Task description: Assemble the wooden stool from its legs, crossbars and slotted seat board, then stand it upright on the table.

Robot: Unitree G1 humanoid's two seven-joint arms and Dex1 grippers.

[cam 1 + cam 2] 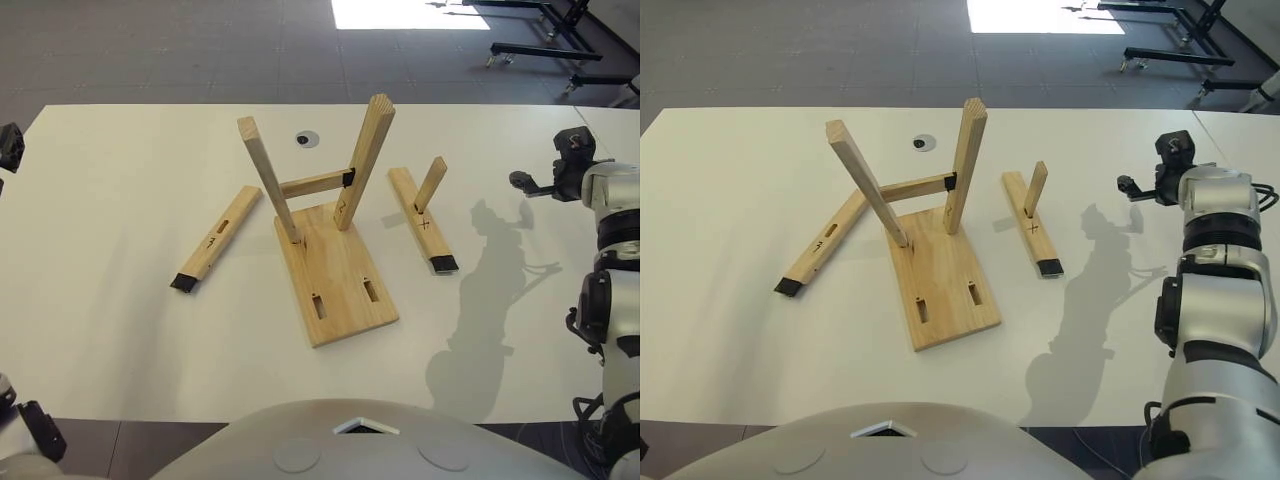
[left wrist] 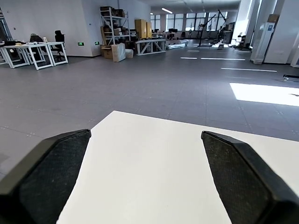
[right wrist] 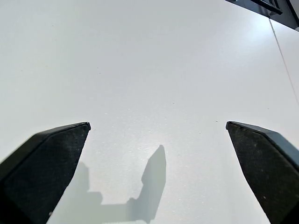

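The slotted seat board [image 1: 345,300] lies flat mid-table. Two legs stand in its far slots: a tilted left one [image 1: 268,175] and a right one [image 1: 364,160]. A crossbar [image 1: 315,183] joins them. One loose leg [image 1: 218,238] with a black end cap lies to the board's left. Another loose leg [image 1: 418,215] lies to the right, with a short crossbar [image 1: 432,184] stuck upright in it. My left gripper [image 2: 145,135] is open over the table's left side. My right gripper [image 3: 157,124] is open above bare tabletop near the right edge, far from the wood.
The white table [image 1: 120,330] has a round cable hole [image 1: 307,138] behind the stool parts. My right arm [image 1: 1210,250] stands along the table's right side. Black floor frames [image 1: 530,50] stand beyond the far edge.
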